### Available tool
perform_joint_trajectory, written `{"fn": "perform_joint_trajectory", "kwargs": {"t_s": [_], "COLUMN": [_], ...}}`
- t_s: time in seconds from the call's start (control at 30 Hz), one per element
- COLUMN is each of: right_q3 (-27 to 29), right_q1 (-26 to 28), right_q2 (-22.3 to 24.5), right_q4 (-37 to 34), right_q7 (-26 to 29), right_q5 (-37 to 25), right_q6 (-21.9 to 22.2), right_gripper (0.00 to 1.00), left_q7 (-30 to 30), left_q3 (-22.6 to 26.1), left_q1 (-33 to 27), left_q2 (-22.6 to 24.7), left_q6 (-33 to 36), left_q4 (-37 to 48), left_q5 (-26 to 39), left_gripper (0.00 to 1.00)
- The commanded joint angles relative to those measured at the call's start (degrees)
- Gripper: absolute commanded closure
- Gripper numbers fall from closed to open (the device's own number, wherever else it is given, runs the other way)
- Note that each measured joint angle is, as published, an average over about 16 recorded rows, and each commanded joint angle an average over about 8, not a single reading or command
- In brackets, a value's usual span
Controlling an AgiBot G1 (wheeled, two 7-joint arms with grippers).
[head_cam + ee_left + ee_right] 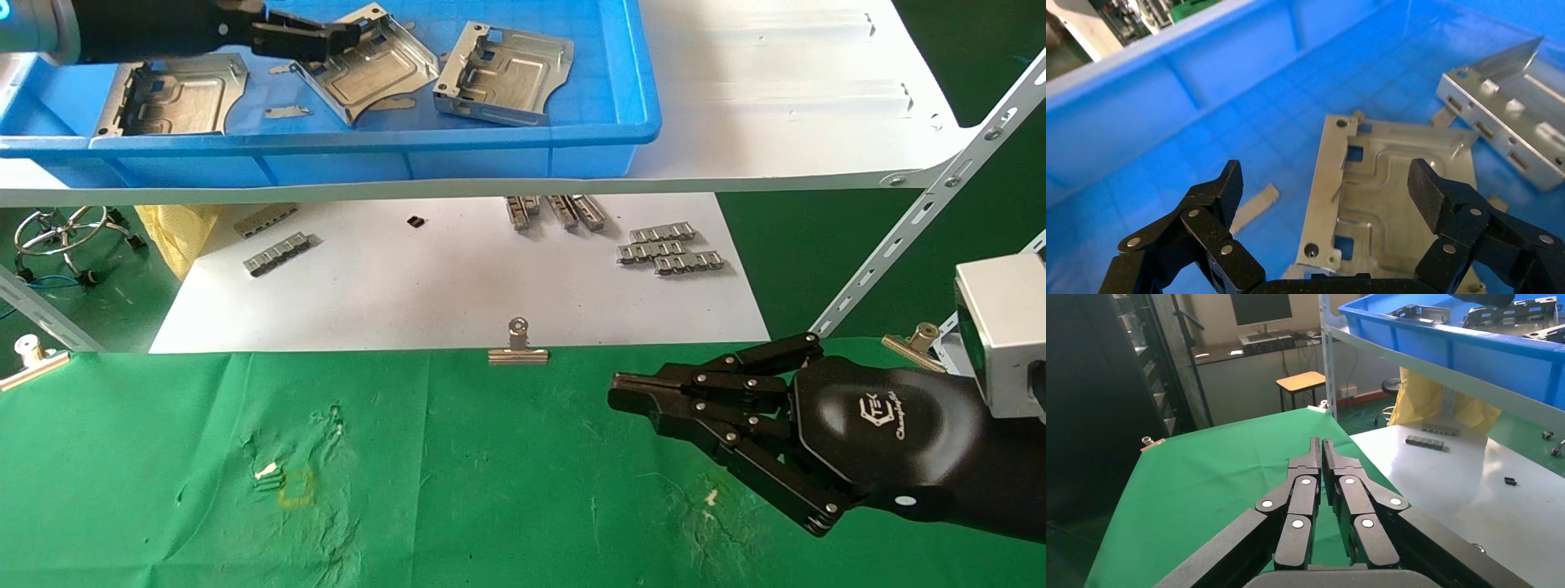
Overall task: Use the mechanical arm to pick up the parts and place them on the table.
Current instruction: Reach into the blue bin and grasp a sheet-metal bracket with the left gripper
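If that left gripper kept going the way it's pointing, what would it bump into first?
Probably the middle bracket in the blue bin: the open left gripper points mostly sideways and slightly down towards it, fingers either side. Depth is unclear.

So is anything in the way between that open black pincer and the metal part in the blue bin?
Nothing visible. The left pincer hangs open directly over the middle part, its fingers to either side, with only air between.

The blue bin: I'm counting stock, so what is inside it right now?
Inside the blue bin lie three parts and a few thin metal slips. The left gripper, open, hovers over the middle part; the arm hides the bin's far left corner.
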Motion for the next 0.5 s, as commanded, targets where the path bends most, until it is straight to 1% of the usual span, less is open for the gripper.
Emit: {"fn": "perform_joint_trajectory", "kwargs": {"t_s": [0.03,0.5], "right_q3": [0.0,0.0], "right_q1": [0.0,0.0], "right_q2": [0.0,0.0], "right_q4": [0.0,0.0], "right_q7": [0.0,0.0], "right_q5": [0.0,0.0], "right_q6": [0.0,0.0], "right_gripper": [0.0,0.0], "left_q7": [-0.33,0.99], "left_q3": [0.34,1.34], "left_q1": [-0.56,-0.94], "left_q2": [0.58,2.45], "left_q6": [-0.39,-3.55], "left_q4": [1.77,4.44], "left_q5": [0.51,1.99], "left_gripper": [1.0,1.0]}}
